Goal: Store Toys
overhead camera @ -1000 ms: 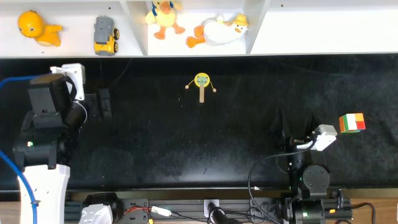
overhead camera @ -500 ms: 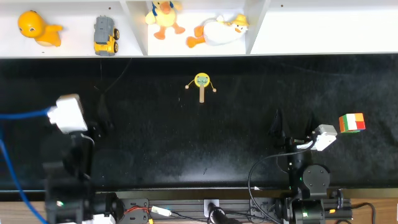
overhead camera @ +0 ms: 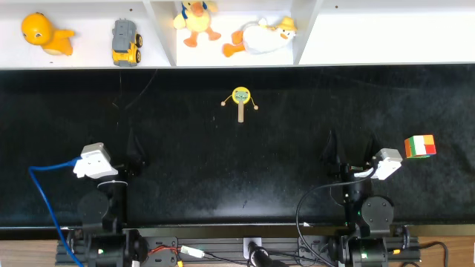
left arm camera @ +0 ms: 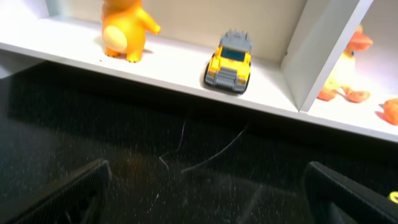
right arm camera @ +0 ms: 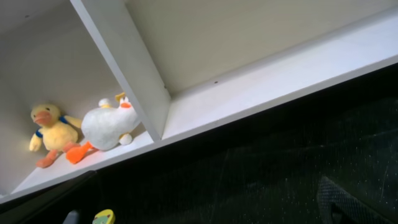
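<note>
A black tabletop (overhead camera: 245, 170) filled most of the top view, and a white shelf (overhead camera: 371, 30) with upright dividers ran along the upper edge. The left arm (overhead camera: 100, 215) stood at the lower left and the right arm (overhead camera: 367, 211) at the lower right, both drawn in close to their bases. The left gripper (left arm camera: 206, 171) hung over bare black surface, facing the shelf, with its two fingers spread wide and nothing between them. The right gripper (overhead camera: 349, 150) was likewise spread wide and held nothing.

In the shelf's middle compartment, at the upper centre of the frame, a white plush goose (overhead camera: 260, 37) lay on its side just beside a yellow plush duck (overhead camera: 197, 18). In the left compartment, at the upper left, an orange duck figure (overhead camera: 44, 33) stood near a yellow toy truck (overhead camera: 126, 42), the two apart. A colour cube (overhead camera: 420, 145) sat on the tabletop at the right of the frame, just beyond the right gripper's camera. A small rattle drum (overhead camera: 241, 100) with a green face and a wooden stick lay on the table at upper centre, near the shelf's front edge and well apart from both grippers.
</note>
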Motion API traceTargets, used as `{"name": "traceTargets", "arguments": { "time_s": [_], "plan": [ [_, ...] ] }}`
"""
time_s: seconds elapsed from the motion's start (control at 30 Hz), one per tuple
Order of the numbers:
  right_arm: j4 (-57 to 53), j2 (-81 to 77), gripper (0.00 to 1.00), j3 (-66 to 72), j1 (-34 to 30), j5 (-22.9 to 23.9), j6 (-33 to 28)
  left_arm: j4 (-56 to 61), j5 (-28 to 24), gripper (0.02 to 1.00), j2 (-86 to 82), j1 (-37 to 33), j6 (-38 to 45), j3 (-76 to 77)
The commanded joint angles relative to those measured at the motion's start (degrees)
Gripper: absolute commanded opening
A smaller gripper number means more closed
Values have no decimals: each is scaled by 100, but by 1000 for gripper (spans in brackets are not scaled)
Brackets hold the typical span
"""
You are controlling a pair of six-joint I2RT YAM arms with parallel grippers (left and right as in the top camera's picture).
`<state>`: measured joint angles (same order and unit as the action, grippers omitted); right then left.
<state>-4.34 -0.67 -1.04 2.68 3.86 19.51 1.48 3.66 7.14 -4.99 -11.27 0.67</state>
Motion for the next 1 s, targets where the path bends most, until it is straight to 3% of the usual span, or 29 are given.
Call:
{"name": "traceTargets", "arguments": {
  "time_s": [0.03, 1.0],
  "plan": [
    [24, 46, 996, 79, 35, 46, 20, -553, -42, 998, -634, -50, -125, -20],
    [24, 46, 996, 79, 35, 46, 20, -619, -120, 998, -686, -39, 50, -20]
  ]
}}
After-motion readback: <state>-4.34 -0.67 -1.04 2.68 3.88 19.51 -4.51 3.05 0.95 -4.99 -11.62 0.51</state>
